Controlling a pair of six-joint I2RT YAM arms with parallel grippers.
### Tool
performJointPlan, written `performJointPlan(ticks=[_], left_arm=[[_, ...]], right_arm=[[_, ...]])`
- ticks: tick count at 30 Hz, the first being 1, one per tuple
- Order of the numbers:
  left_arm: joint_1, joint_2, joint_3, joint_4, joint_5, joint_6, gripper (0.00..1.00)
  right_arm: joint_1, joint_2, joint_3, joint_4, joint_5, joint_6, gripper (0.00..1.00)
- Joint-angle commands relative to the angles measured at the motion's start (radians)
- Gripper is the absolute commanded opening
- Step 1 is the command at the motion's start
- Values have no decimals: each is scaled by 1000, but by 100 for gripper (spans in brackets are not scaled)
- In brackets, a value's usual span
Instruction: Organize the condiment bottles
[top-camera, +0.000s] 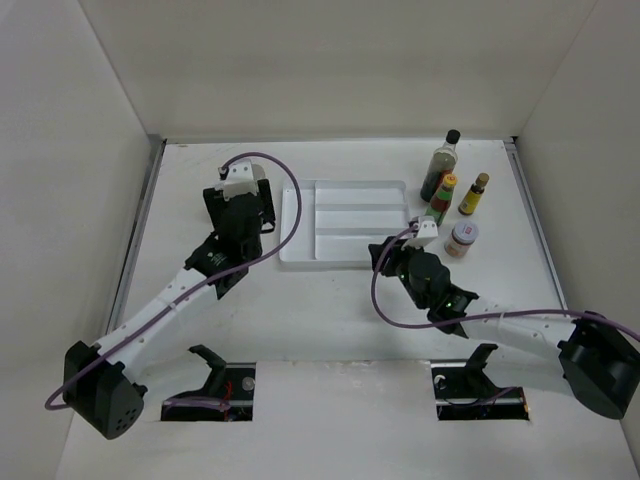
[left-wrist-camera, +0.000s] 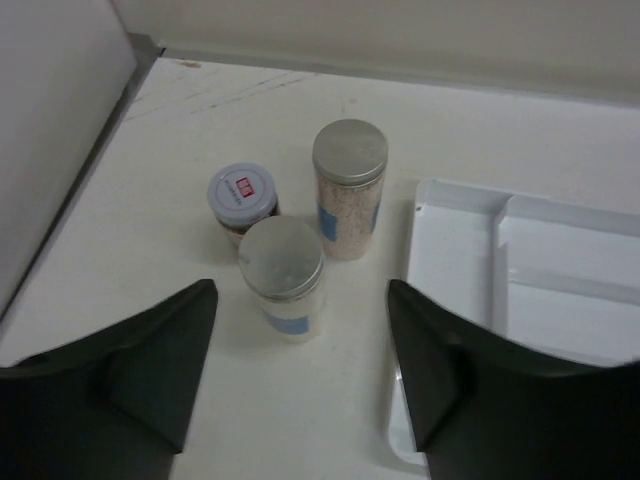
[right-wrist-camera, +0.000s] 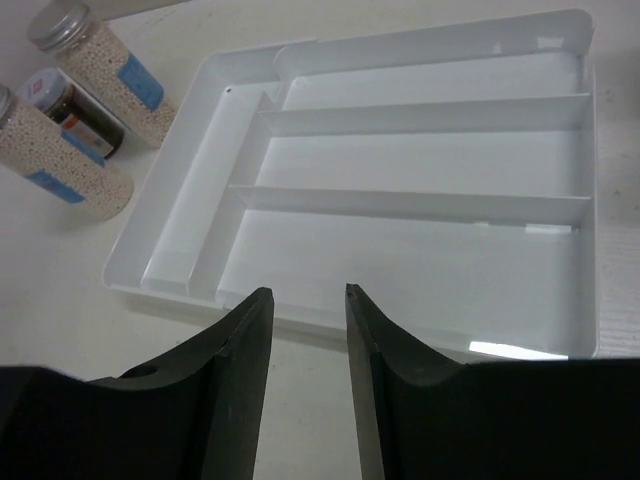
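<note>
**Tally by kind**

Tall dark bottle (top-camera: 441, 170), black cap: one. Small yellow-capped bottles (top-camera: 443, 196) (top-camera: 474, 195): two. Clear silver-lidded jars (left-wrist-camera: 349, 195) (left-wrist-camera: 283, 280): two. Red-white-lidded jars (left-wrist-camera: 243, 200) (top-camera: 461, 239): two. That makes seven in all. White divided tray (top-camera: 345, 240): one, with four compartments as best counted. Robot arms (top-camera: 170, 300) (top-camera: 520, 328): two.

Your left tool (left-wrist-camera: 300, 288) has its jaws spread wide with nothing gripped. In the gap you see a tall silver-lidded jar (left-wrist-camera: 283, 275), upright and clear of both fingers (left-wrist-camera: 150, 370). Just behind it are a red-white-lidded jar (left-wrist-camera: 243, 195) on the left and a tall silver-lidded jar (left-wrist-camera: 350, 200) of pale granules on the right, all three bunched close on the tabletop (left-wrist-camera: 130, 250). White divided tray (left-wrist-camera: 460, 250) sits just right of them, near corner beside the right finger
</note>
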Motion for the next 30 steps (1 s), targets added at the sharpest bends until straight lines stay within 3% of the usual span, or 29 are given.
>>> performJointPlan(ticks=[1,4,8,16,25,27,30], left_arm=[[17,23,66,-9,-6,34,75],[23,54,82,-53,2,26,85],[54,132,93,-83,19,-23,85],[184,247,66,2,143,-116,81],[236,399,62,132,200,-122,79],[249,420,59,158,209,-125,72],[255,417,62,158,206,-130,53]], right_arm=[[11,17,11,67,-24,1,55],[10,12,10,70,-42,1,80],[5,26,8,76,-56,4,91],[2,31,14,65,-77,7,95],[2,55,23,71,-91,2,95],[3,57,20,83,-88,-1,96],[-1,75,23,74,-93,5,95]])
